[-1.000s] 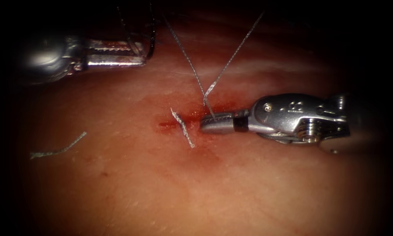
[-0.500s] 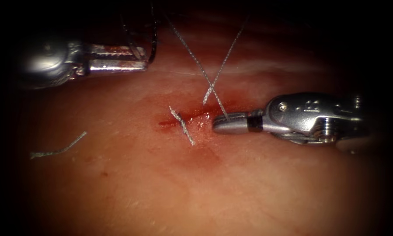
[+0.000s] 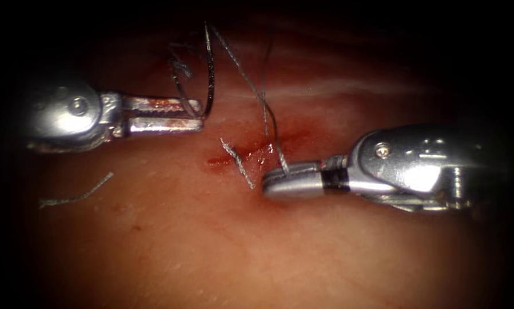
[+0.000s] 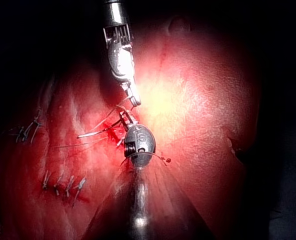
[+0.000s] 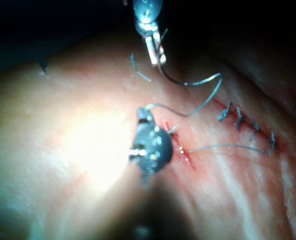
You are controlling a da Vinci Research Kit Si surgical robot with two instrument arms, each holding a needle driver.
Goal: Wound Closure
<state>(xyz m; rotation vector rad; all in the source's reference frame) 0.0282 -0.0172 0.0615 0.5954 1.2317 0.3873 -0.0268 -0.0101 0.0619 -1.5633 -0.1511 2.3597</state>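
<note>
My left tool [image 3: 198, 114] lies left of the cut [image 3: 216, 162], shut on the dark curved needle [image 3: 210, 74] at the lower part of its curve. The needle stands up from the jaw tips, clear of the tissue [image 3: 268, 246]. My right tool [image 3: 268, 184] lies just right of the cut, low against the tissue, shut on the thread [image 3: 266, 114]. From these jaws the thread rises in a slack bend toward the needle. In the right wrist view the right tool [image 5: 144, 116] holds thread [image 5: 208, 97] that curves over to the left tool [image 5: 155, 57].
One stitch [image 3: 238, 165] crosses the cut, with red fluid [image 3: 285, 140] around it. A loose cut piece of thread [image 3: 74, 198] lies on the tissue at the far left. Rows of older stitches [image 4: 63, 185] [image 5: 243, 120] sit off to the side.
The right tool drew the thread to the right, then came back left and lower. The two taut strands have gone slack and bent. The left tool moved right and down with the needle.
</note>
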